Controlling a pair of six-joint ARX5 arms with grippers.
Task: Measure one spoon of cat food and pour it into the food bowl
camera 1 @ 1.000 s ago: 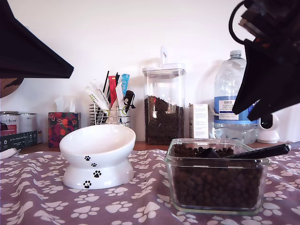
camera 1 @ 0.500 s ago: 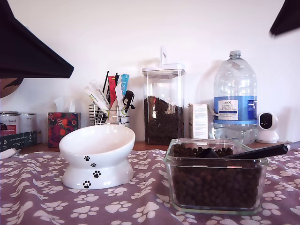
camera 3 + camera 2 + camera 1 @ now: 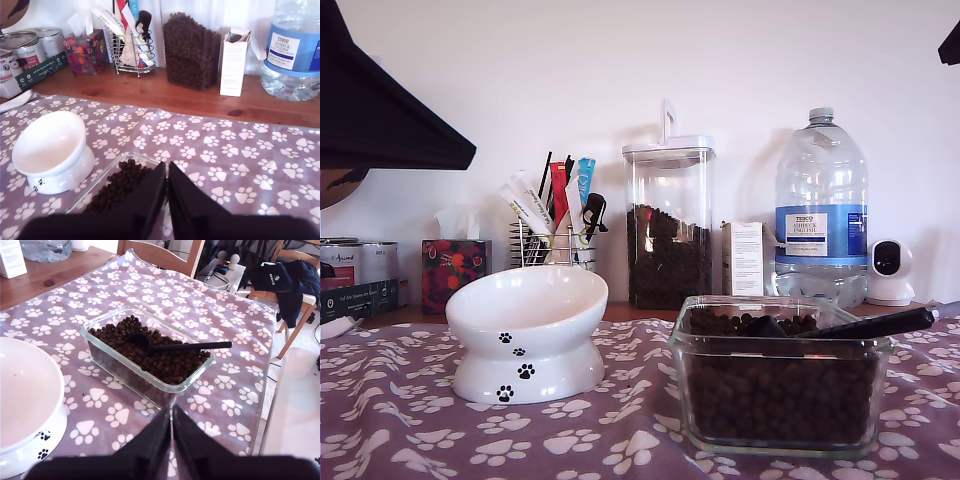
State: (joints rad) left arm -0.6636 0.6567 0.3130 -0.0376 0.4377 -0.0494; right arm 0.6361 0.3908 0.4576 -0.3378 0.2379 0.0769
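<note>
The black spoon (image 3: pixel 190 346) lies in a clear glass container (image 3: pixel 125 372), its cup sunk in the brown cat food (image 3: pixel 165 362). Its handle (image 3: pixel 875 323) sticks out over the rim toward the exterior view's right. The white food bowl (image 3: pixel 525 350) with paw prints stands empty at the exterior view's left of the container (image 3: pixel 780 440). My first gripper (image 3: pixel 171 407) hangs shut and empty, well short of the container. My second gripper (image 3: pixel 166 164) is also shut and empty, above a corner of the kibble (image 3: pixel 122 182), with the bowl (image 3: pixel 50 140) to one side.
Along the back wall stand a tall kibble canister (image 3: pixel 669 225), a water bottle (image 3: pixel 821 215), a white carton (image 3: pixel 744 258), a wire rack of sticks (image 3: pixel 552 225), a tissue box (image 3: pixel 454 270) and tins (image 3: pixel 355 275). A black arm part (image 3: pixel 380 110) fills the exterior view's upper left.
The black arm at the exterior view's upper right has lifted away; only a sliver remains in that corner. Spoon, container and bowl have not moved.
</note>
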